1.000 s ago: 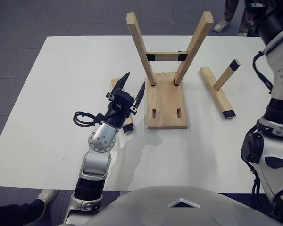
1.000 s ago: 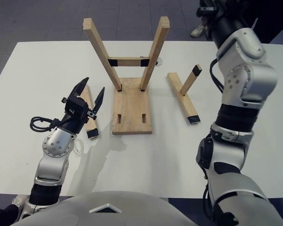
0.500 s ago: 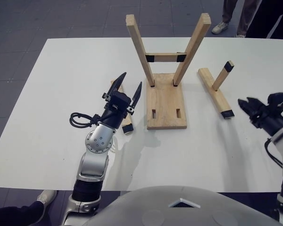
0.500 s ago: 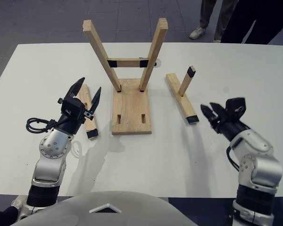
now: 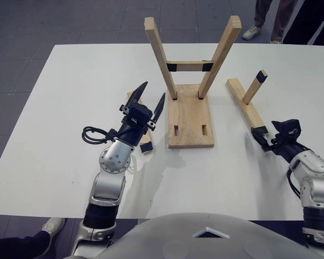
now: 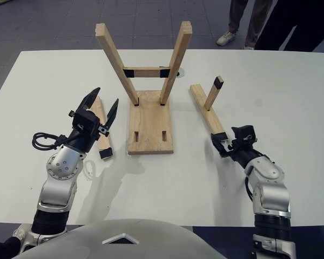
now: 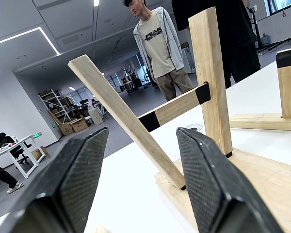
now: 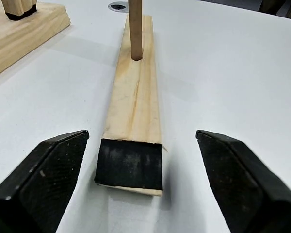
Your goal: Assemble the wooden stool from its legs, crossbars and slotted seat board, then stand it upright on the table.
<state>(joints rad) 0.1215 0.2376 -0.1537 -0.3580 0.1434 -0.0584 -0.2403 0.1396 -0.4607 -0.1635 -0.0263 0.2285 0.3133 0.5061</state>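
Observation:
The slotted seat board [image 5: 190, 123] lies flat at mid-table. Two legs [image 5: 161, 56] stand in its far slots, joined by a crossbar [image 5: 190, 66]; the two near slots are bare. A loose leg [image 5: 246, 105] lies to the board's right, a short crossbar [image 5: 255, 86] sticking up from it. My right gripper [image 5: 267, 136] is open just off that leg's black-tipped near end [image 8: 130, 165], one finger on each side. Another loose leg [image 5: 144, 141] lies left of the board, partly hidden under my left gripper [image 5: 149, 100], which hovers open above it.
The white table [image 5: 59, 108] has free room along its front and left side. A small round hole [image 6: 182, 70] sits in the tabletop behind the standing legs. A black cable loop [image 5: 93, 135] hangs off my left wrist.
My right arm came down from high at the right edge to the table, and its open gripper now sits at the near end of the right-hand leg. The left gripper barely moved.

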